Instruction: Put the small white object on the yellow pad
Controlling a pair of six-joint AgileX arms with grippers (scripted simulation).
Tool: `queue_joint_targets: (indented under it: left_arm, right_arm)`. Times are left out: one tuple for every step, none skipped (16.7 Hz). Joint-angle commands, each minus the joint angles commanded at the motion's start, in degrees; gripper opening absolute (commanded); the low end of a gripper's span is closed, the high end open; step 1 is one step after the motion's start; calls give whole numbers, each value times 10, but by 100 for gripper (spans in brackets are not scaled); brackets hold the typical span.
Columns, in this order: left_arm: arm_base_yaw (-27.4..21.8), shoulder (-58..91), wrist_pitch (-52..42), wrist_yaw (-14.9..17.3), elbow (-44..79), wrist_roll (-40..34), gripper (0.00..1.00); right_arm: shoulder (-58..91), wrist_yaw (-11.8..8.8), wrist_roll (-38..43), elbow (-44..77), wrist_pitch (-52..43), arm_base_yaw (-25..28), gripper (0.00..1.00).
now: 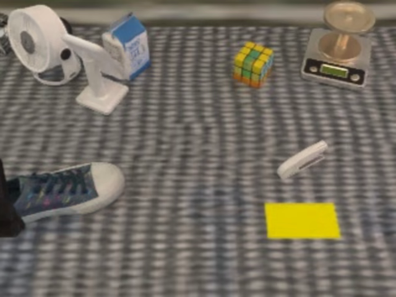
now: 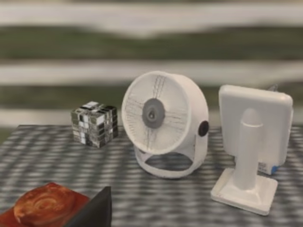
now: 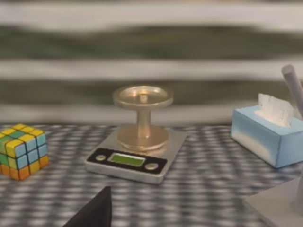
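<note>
The small white object (image 1: pixel 302 159) lies tilted on the woven grey table, right of centre. It sits a short way behind the yellow pad (image 1: pixel 302 220) and does not touch it. The pad is flat and bare near the front right. Neither thing shows in a wrist view. My left arm (image 1: pixel 5 207) is parked at the table's left edge, beside a shoe. One dark finger (image 2: pixel 97 213) of its gripper shows, with a reddish-brown object beside it. My right arm is outside the top view. A single dark finger (image 3: pixel 94 213) of its gripper shows, well short of a scale.
Along the back stand a white fan (image 1: pixel 37 43), a white L-shaped stand (image 1: pixel 99 74), a blue carton (image 1: pixel 127 46), a multicoloured cube (image 1: pixel 253 64) and a scale (image 1: pixel 339 52). A sneaker (image 1: pixel 68 189) lies at the front left. A tissue box (image 3: pixel 270 135) shows in the right wrist view.
</note>
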Motion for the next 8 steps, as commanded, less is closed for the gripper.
queue_joint_targets:
  left_arm:
    - [0, 0, 0, 0, 0, 0, 100]
    - [0, 0, 0, 0, 0, 0, 100]
    - [0, 0, 0, 0, 0, 0, 100]
    - [0, 0, 0, 0, 0, 0, 100]
    - [0, 0, 0, 0, 0, 0, 100]
    - [0, 0, 0, 0, 0, 0, 100]
    - [0, 0, 0, 0, 0, 0, 100]
    - [0, 0, 0, 0, 0, 0, 100]
  right_arm:
    - [0, 0, 0, 0, 0, 0, 100]
    - [0, 0, 0, 0, 0, 0, 100]
    - [6, 0, -5, 6, -4, 2, 100]
    - [17, -1, -17, 17, -13, 5, 100]
    - [35, -2, -34, 35, -26, 10, 100]
    - [59, -2, -57, 59, -43, 16, 100]
    - [89, -3, -84, 89, -64, 22, 100]
    - [125, -3, -116, 124, -88, 29, 100]
